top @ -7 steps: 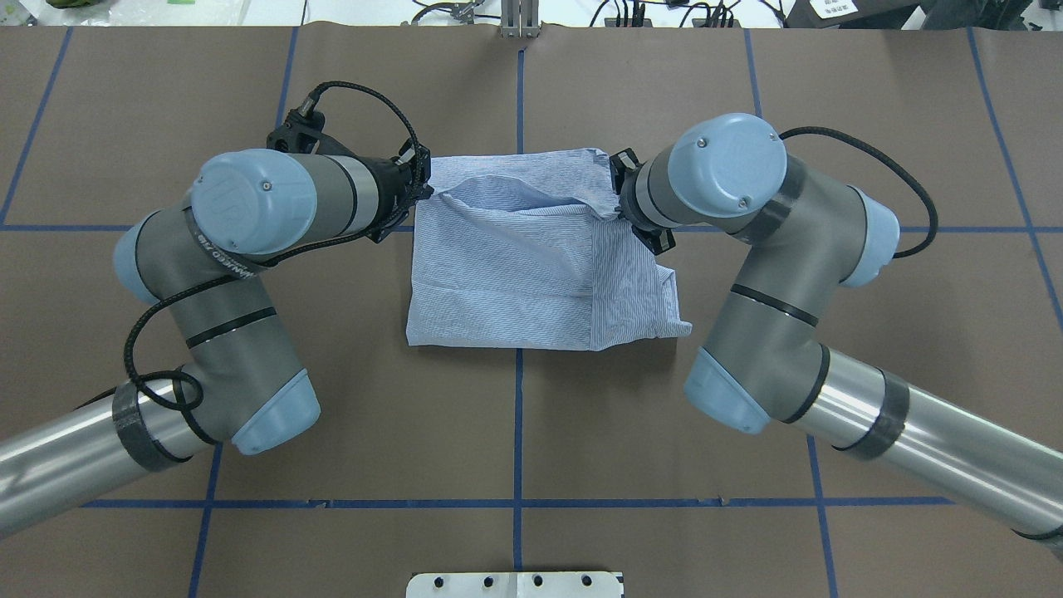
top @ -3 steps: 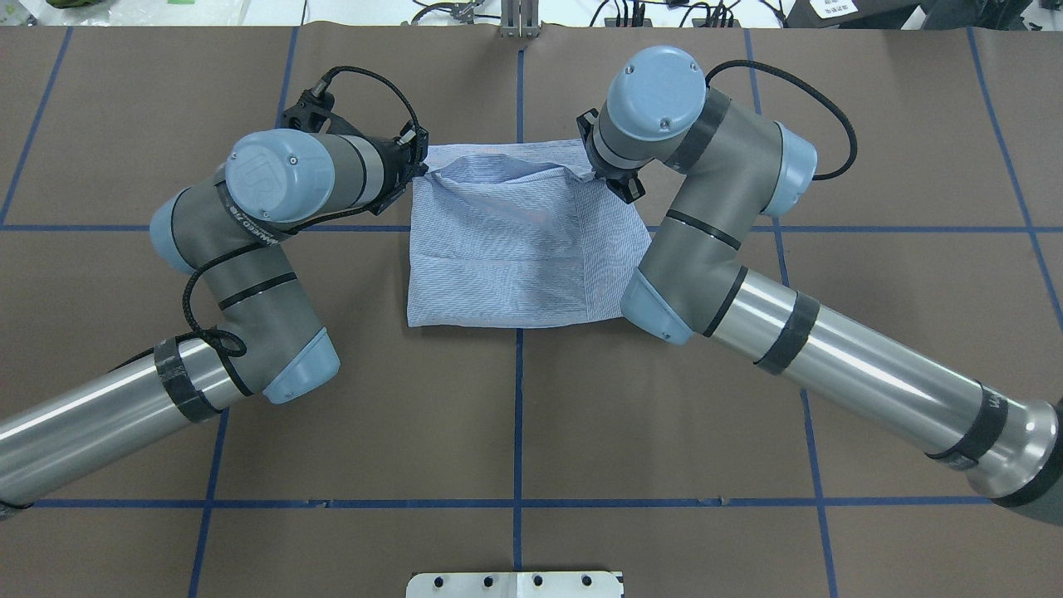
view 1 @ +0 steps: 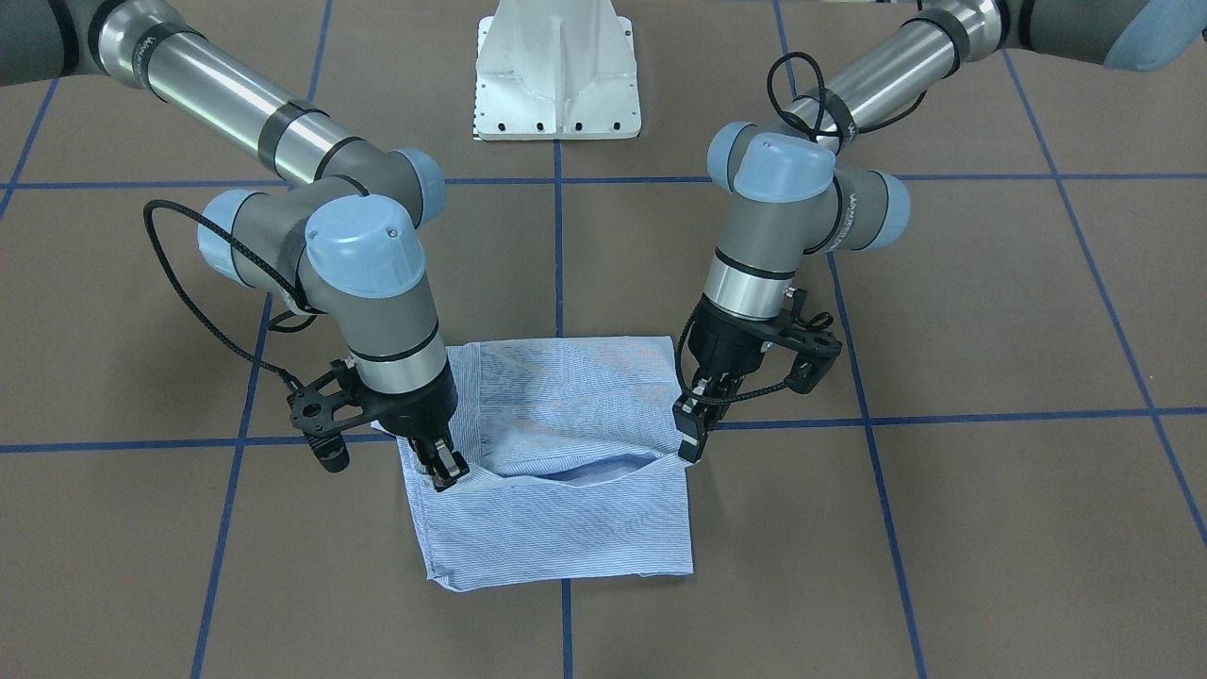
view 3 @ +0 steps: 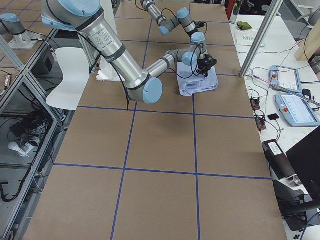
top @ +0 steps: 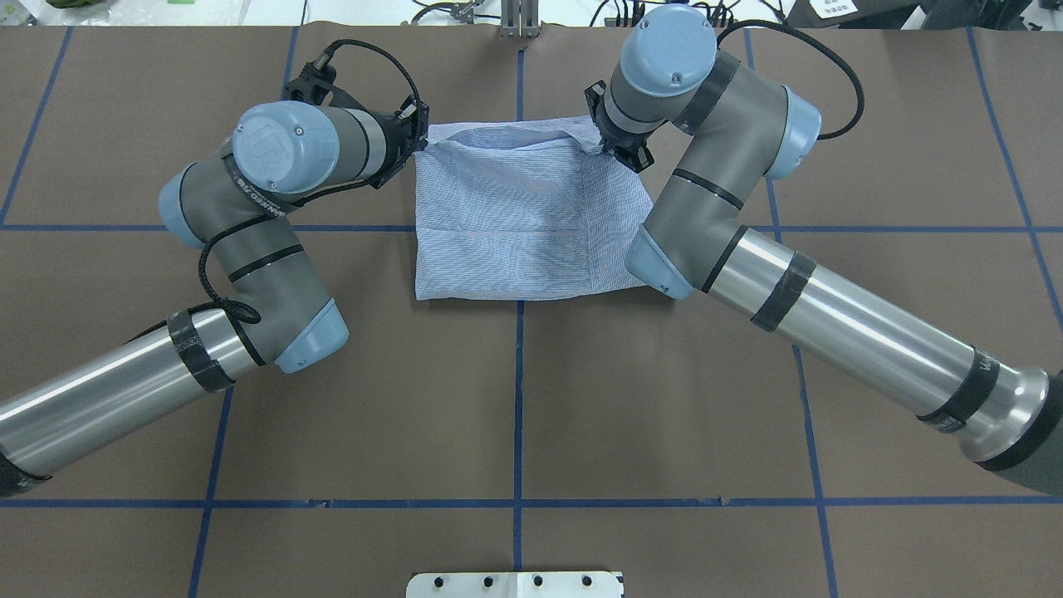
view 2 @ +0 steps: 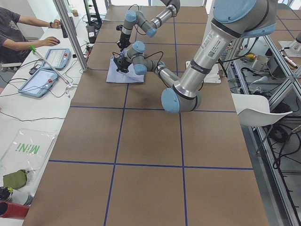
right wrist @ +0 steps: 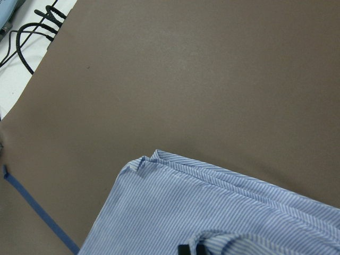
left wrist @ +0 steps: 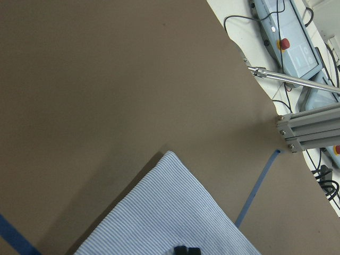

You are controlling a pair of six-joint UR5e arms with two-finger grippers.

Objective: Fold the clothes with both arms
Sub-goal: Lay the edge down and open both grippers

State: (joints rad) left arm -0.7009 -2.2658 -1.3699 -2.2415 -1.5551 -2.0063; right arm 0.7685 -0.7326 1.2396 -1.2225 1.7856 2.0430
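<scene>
Brown surface (top: pixel 357 415) marked with a blue tape grid (top: pixel 516 432). In the overhead view, the folded shirt (top: pixel 515 241) is laid toward 12 o'clock of centre. Its top layer is held at the 10 o'clock corner by the left arm (top: pixel 266 274) and at the 2 o'clock corner by the right arm (top: pixel 855 330). Both pairs of jaws appear clamped on fabric.

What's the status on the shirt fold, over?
Left gripper, right gripper shut on shirt, one top-layer corner each. Held edge lifted, lower layer flat on table. Nothing in the way.
</scene>
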